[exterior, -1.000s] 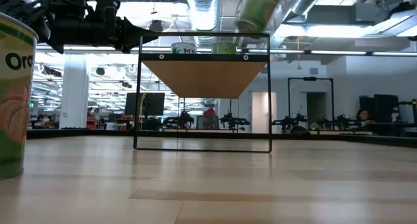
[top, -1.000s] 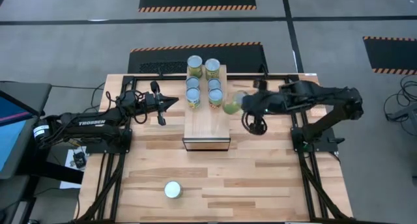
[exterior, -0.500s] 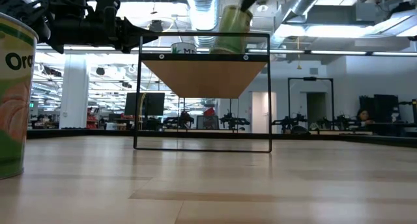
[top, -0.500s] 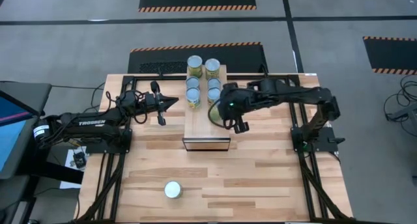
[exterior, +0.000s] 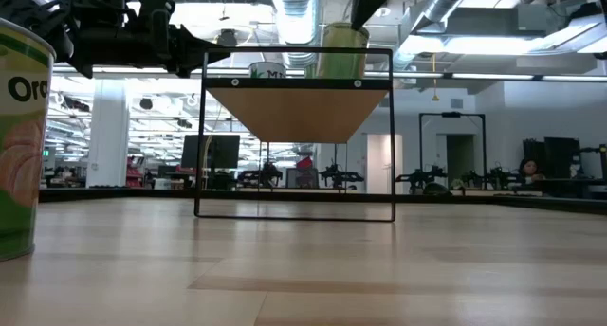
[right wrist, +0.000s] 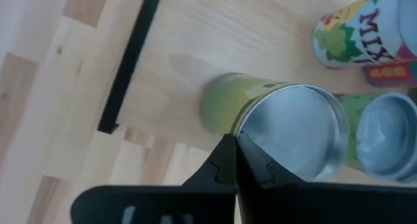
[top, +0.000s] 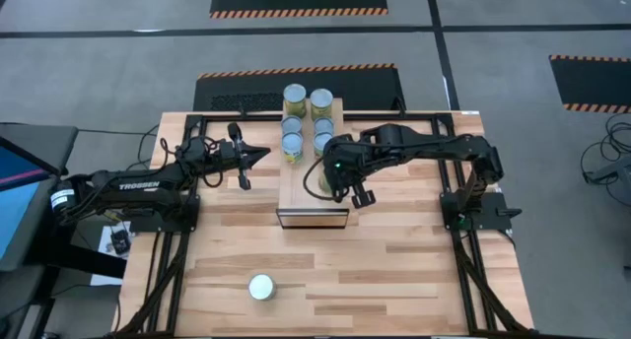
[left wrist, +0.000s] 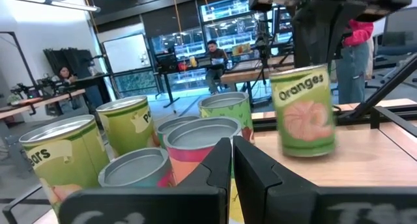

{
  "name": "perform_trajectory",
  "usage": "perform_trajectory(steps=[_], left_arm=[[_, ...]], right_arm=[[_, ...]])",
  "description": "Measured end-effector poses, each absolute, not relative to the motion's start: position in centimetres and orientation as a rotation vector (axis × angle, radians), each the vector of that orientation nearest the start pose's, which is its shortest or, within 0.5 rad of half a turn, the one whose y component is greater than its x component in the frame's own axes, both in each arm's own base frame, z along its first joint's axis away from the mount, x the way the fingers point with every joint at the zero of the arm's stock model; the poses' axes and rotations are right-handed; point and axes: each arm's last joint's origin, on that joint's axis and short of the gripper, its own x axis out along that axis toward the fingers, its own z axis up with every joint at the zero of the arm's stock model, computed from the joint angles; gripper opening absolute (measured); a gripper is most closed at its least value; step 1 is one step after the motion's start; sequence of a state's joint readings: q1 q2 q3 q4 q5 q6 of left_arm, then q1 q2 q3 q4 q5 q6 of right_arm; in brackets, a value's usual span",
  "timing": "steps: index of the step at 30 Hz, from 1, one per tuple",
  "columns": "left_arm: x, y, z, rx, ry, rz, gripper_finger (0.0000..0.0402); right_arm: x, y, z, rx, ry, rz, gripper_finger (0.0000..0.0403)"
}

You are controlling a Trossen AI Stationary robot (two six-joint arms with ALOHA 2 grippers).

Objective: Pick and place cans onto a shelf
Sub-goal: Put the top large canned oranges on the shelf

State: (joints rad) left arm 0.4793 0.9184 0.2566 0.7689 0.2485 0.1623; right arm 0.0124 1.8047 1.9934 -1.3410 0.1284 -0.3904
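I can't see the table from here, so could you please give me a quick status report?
Right gripper shut on a can, over the shelf. Left gripper shut, empty, beside shelf. Six cans shelved, one can on table. Nothing in the way.

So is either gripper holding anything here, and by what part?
The right gripper holds a can by its top rim, over the shelf. The left gripper is shut and holds nothing.

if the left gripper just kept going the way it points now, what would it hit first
Probably the cans on the shelf. The left gripper is shut and points across at that group; its wrist view shows the nearest can straight past the fingertips. Depth is unclear, so it might pass just above their lids.
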Motion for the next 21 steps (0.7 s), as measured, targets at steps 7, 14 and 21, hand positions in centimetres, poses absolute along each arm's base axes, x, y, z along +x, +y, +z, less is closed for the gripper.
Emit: perform_trajectory(steps=[7,14,21], left_arm=[[16.76,7.91,22.04,0.199,-0.082,0.239,0.0006],[16.76,7.91,22.04,0.199,-0.082,0.238,0.0006],[16.76,7.91,22.04,0.198,-0.082,0.238,0.0006]], right_arm=[[35.12,-0.26,37.43,-0.424,1.176,0.115,0.0015],[35.42,-0.34,37.22,-0.442,1.178,0.088,0.0045],[35.90,-0.41,37.46,-0.455,1.128,0.053,0.0068]])
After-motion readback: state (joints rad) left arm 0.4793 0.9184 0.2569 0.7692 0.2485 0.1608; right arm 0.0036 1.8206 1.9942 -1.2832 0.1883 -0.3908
